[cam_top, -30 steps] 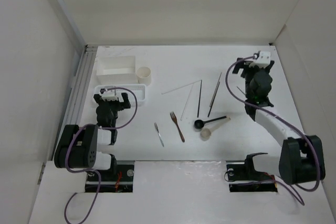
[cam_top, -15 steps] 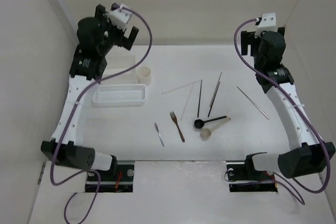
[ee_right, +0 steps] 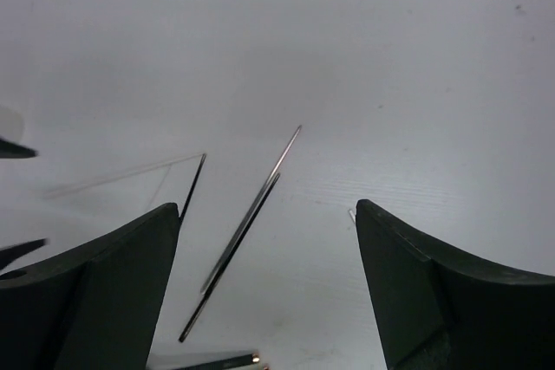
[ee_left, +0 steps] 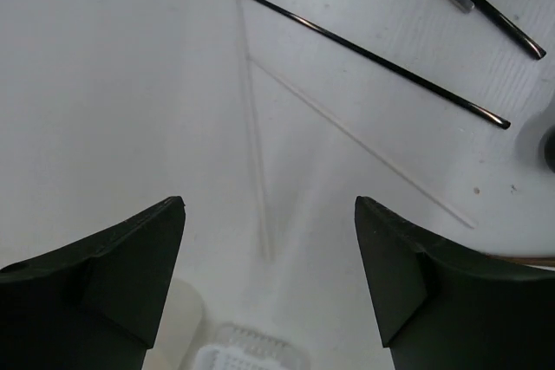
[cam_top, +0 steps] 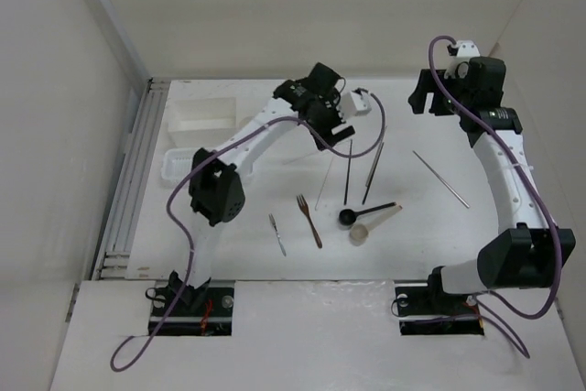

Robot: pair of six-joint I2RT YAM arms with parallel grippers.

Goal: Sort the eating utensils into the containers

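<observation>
Several chopsticks lie mid-table: a dark one (cam_top: 348, 171), a dark and metallic pair (cam_top: 374, 164), two pale ones (cam_top: 325, 179) and a metallic one (cam_top: 440, 179) to the right. In front lie a brown fork (cam_top: 309, 220), a grey fork (cam_top: 277, 234), a black spoon (cam_top: 364, 212) and a beige spoon (cam_top: 364, 229). My left gripper (cam_top: 337, 121) hangs open and empty above the pale chopsticks (ee_left: 256, 153) and the dark one (ee_left: 373, 56). My right gripper (cam_top: 432, 103) is open, empty and high at the back right, above the pair (ee_right: 247, 223).
A white box (cam_top: 197, 116) stands at the back left. The slotted tray (cam_top: 177, 165) in front of it is partly hidden by my left arm. The round cup is hidden in the top view; it shows blurred in the left wrist view (ee_left: 178, 327). White walls enclose the table.
My left arm has swung from the back left corner to the table's middle, over the chopsticks. My right gripper has shifted slightly at the back right. The utensils have not moved.
</observation>
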